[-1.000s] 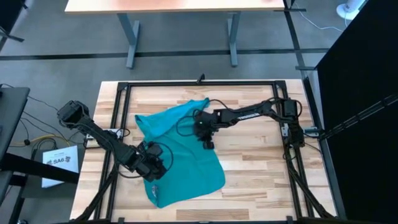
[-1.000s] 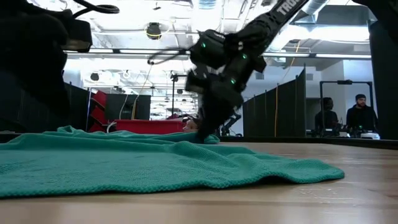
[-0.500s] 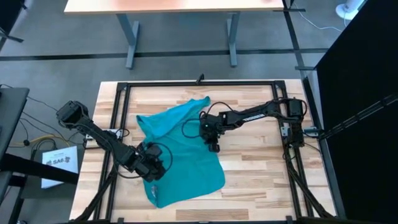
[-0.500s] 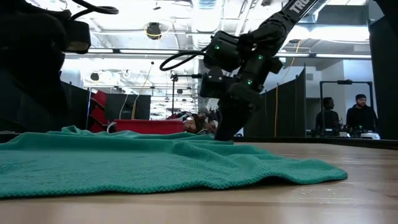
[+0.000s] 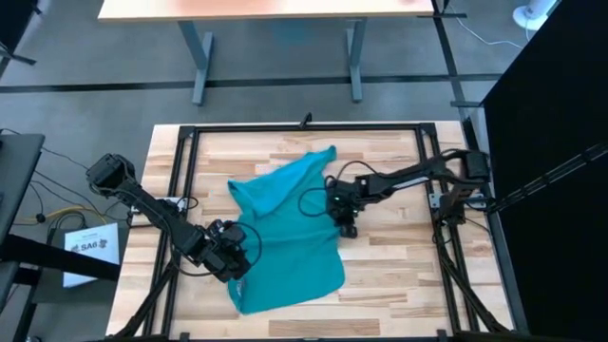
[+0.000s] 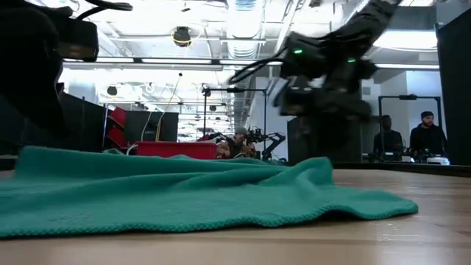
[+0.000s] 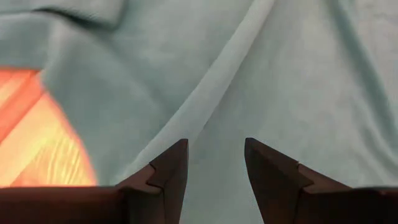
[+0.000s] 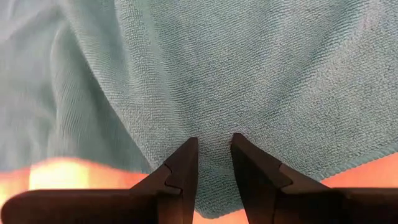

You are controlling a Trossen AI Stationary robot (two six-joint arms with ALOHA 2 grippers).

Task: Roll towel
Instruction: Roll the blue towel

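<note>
The teal towel (image 5: pixel 285 228) lies spread and wrinkled on the middle of the wooden table (image 5: pixel 399 266), one corner pointing to the far edge. My left gripper (image 5: pixel 235 266) sits at the towel's near left edge, part open over the cloth. My right gripper (image 5: pixel 346 220) is part open on the towel's right edge. In the low view the towel (image 6: pixel 184 191) fills the foreground and rises in a small peak (image 6: pixel 316 165) under the blurred right gripper (image 6: pixel 324 88). My left gripper has a raised fold of the towel (image 7: pixel 208 124) under its two fingers, nothing between them, near the towel's near left edge, coming slanting down from above. The crease runs away from the fingers. The rest of the cloth lies on the table. My right gripper presses on the towel just inside its right edge (image 8: pixel 214 146) with its two fingers apart, slanting down from above. The cloth is drawn up slightly at the fingers and otherwise lies on the table.
A black frame (image 5: pixel 180 190) runs round the tabletop. Bare wood lies to the towel's right (image 5: pixel 408 247) and along the near edge. A desk (image 5: pixel 275 9) stands beyond the far edge. People (image 6: pixel 427 132) stand in the room behind.
My right gripper has moved toward the table's right edge and slightly down, dragging the towel's far and middle part along the table with it. The near left part at my left gripper has stayed in place, so the cloth is stretched out more to the right.
</note>
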